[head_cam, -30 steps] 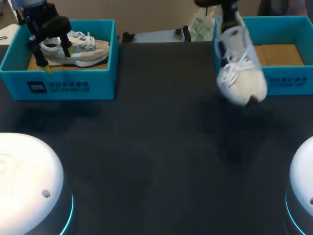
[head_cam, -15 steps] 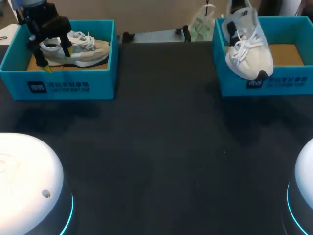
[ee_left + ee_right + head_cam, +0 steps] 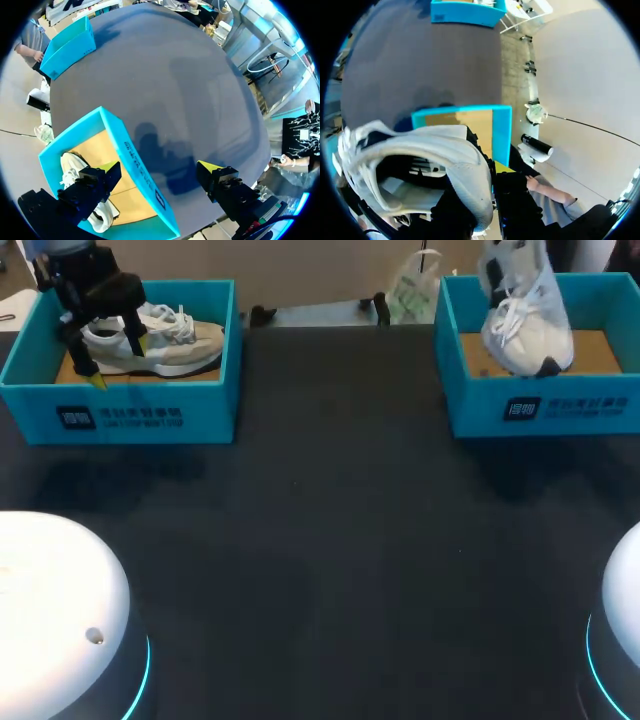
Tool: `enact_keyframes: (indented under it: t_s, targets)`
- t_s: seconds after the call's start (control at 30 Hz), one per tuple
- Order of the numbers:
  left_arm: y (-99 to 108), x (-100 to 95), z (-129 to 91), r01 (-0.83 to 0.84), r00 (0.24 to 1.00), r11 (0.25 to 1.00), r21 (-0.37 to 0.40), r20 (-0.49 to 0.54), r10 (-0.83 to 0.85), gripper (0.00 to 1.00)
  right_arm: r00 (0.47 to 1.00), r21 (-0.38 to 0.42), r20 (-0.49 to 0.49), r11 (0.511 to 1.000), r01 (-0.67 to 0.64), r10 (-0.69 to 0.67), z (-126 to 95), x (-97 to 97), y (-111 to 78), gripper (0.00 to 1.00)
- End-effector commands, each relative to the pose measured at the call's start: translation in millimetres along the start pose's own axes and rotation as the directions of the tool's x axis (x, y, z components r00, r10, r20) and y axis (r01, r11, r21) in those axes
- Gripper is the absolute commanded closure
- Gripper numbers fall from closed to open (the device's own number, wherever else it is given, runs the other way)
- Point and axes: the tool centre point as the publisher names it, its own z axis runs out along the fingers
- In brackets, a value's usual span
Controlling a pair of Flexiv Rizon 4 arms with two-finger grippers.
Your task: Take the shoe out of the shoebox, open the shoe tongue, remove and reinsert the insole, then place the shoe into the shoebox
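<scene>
A white lace-up shoe (image 3: 525, 325) hangs toe-down over the right blue shoebox (image 3: 540, 405), its toe still well above the cardboard floor. In the right wrist view my right gripper (image 3: 489, 175) is shut on that shoe (image 3: 420, 155) at the heel collar, above the box (image 3: 502, 130). A second pale shoe (image 3: 165, 340) lies on its sole in the left blue shoebox (image 3: 130, 415). My left gripper (image 3: 112, 355) hovers open over the shoe's heel end. In the left wrist view that gripper (image 3: 159, 170) straddles the box's front wall (image 3: 137, 165), beside the shoe (image 3: 75, 167).
A white plastic bag (image 3: 410, 295) and small dark objects (image 3: 262, 313) sit at the table's back edge between the boxes. The white domed arm bases (image 3: 55, 610) (image 3: 620, 610) stand at the front corners. Dark tabletop (image 3: 330, 500) spreads between the boxes.
My right arm has carried the white shoe back and to the right, from in front of the right box to over its inside. The left arm has stayed still.
</scene>
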Motion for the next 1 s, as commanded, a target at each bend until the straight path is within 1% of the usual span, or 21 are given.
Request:
enact_keyframes:
  t_s: [0.03, 0.07, 0.13, 0.17, 0.23, 0.3, 0.37, 0.43, 0.47, 0.5, 0.53, 0.57, 0.6, 0.63, 0.7, 0.73, 0.8, 0.87, 0.9, 1.0]
  targets:
    - [0.4, 0.2, 0.3, -0.001, 1.000, 1.000, -0.001, 0.000, 0.001, 0.00, 0.999, -0.036, -0.029, 0.999, 0.014, -0.015, 26.3, -49.2, -21.9, 1.00]
    - [0.4, 0.2, 0.3, -0.001, 1.000, 1.000, -0.001, 0.000, 0.001, 0.00, 1.000, -0.047, -0.021, 0.999, 0.005, -0.006, 30.2, -55.7, -28.4, 1.00]
    - [0.4, 0.2, 0.3, -0.001, 1.000, 1.000, -0.001, 0.000, 0.001, 0.00, 0.999, -0.033, -0.031, 0.999, 0.012, -0.013, 39.8, -66.9, -40.2, 1.00]
    - [0.4, 0.2, 0.3, -0.001, 1.000, 1.000, -0.001, 0.000, 0.001, 0.00, 1.000, -0.043, -0.028, 0.999, 0.011, -0.012, 43.0, -71.8, -45.4, 1.00]
    - [0.4, 0.2, 0.3, -0.001, 1.000, 1.000, -0.001, 0.000, 0.001, 0.00, 0.999, -0.045, -0.035, 0.998, 0.037, -0.039, 49.9, -78.7, -51.9, 1.00]
    - [0.4, 0.2, 0.3, -0.001, 1.000, 1.000, -0.001, 0.000, 0.001, 0.00, 0.999, -0.063, -0.034, 0.998, 0.029, -0.032, 57.5, -83.0, -59.9, 1.00]
    - [0.4, 0.2, 0.3, -0.001, 1.000, 1.000, -0.001, 0.000, 0.001, 0.00, 0.999, -0.047, -0.047, 0.999, 0.001, -0.003, 65.1, -84.6, -68.6, 1.00]
    - [0.4, 0.2, 0.3, -0.001, 1.000, 1.000, -0.001, 0.000, 0.001, 0.00, 0.995, -0.006, -0.067, 0.997, -0.075, 0.074, 71.3, -84.1, -79.3, 1.00]
    - [0.4, 0.2, 0.3, -0.001, 1.000, 1.000, -0.001, 0.000, 0.001, 0.00, 0.993, 0.007, -0.061, 0.994, -0.105, 0.106, 72.5, -83.3, -82.5, 1.00]
    - [0.4, 0.2, 0.3, -0.001, 1.000, 1.000, -0.001, 0.000, 0.001, 0.00, 0.975, 0.033, -0.058, 0.976, -0.214, 0.215, 74.1, -81.8, -90.9, 1.00]
    - [0.4, 0.2, 0.3, -0.001, 1.000, 1.000, -0.001, 0.000, 0.001, 0.00, 0.959, 0.047, -0.063, 0.961, -0.273, 0.275, 75.6, -80.1, -96.3, 1.00]
    - [0.4, 0.2, 0.3, -0.001, 1.000, 1.000, -0.001, 0.000, 0.001, 0.00, 0.926, 0.080, -0.053, 0.926, -0.370, 0.375, 76.7, -76.0, -104.0, 1.00]
    - [0.4, 0.2, 0.3, -0.001, 1.000, 1.000, -0.001, 0.000, 0.001, 0.00, 0.895, 0.101, -0.055, 0.894, -0.436, 0.443, 77.9, -72.4, -109.9, 1.00]
    - [0.4, 0.2, 0.3, -0.001, 1.000, 1.000, -0.001, 0.000, 0.001, 0.00, 0.863, 0.109, -0.043, 0.861, -0.497, 0.503, 78.6, -68.4, -115.2, 1.00]
    - [0.4, 0.2, 0.3, -0.001, 1.000, 1.000, -0.001, 0.000, 0.001, 0.00, 0.818, 0.153, -0.015, 0.810, -0.566, 0.575, 78.4, -61.6, -122.1, 1.00]
    - [0.4, 0.2, 0.3, -0.001, 1.000, 1.000, -0.001, 0.000, 0.001, 0.00, 0.787, 0.164, 0.003, 0.776, -0.609, 0.617, 78.2, -57.9, -126.1, 1.00]
    - [0.4, 0.2, 0.3, -0.001, 1.000, 1.000, -0.001, 0.000, 0.001, 0.00, 0.711, 0.260, 0.024, 0.682, -0.683, 0.703, 78.8, -49.5, -134.7, 1.00]
    - [0.4, 0.2, 0.3, -0.001, 1.000, 1.000, -0.001, 0.000, 0.001, 0.00, 0.595, 0.256, 0.007, 0.574, -0.778, 0.803, 78.8, -36.6, -147.3, 1.00]
    - [0.4, 0.2, 0.3, -0.001, 1.000, 1.000, -0.001, 0.000, 0.001, 0.00, 0.550, 0.266, 0.003, 0.530, -0.805, 0.835, 77.4, -30.7, -151.1, 1.00]
    - [0.4, 0.2, 0.3, -0.001, 1.000, 1.000, -0.001, 0.000, 0.001, 0.00, 0.550, 0.266, 0.003, 0.530, -0.805, 0.835, 77.4, -30.7, -151.1, 1.00]
